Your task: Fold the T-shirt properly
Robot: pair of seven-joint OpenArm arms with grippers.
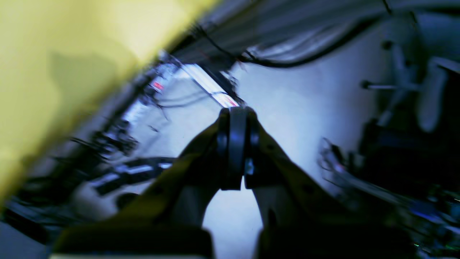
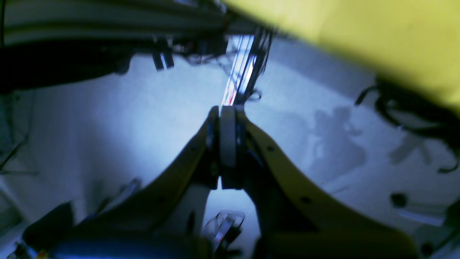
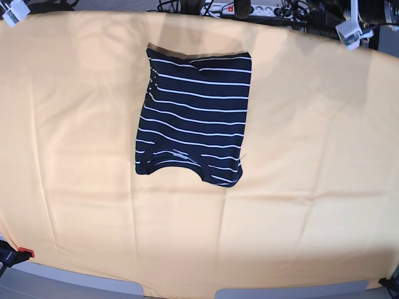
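Note:
The dark navy T-shirt (image 3: 194, 117) with thin white stripes lies folded into a compact rectangle on the yellow-covered table (image 3: 312, 156), a little above the middle in the base view. The ends of both arms show at the top of the base view. In the left wrist view my left gripper (image 1: 237, 115) has its fingertips pressed together and holds nothing. In the right wrist view my right gripper (image 2: 226, 111) is likewise shut and empty. Both wrist views are blurred and look off the table at the floor. The T-shirt does not show in either wrist view.
The yellow table edge crosses the top left of the left wrist view (image 1: 64, 72) and the top right of the right wrist view (image 2: 359, 39). Cables and a power strip (image 3: 249, 9) lie beyond the table's far edge. Dark clamps hold the cover's near corners.

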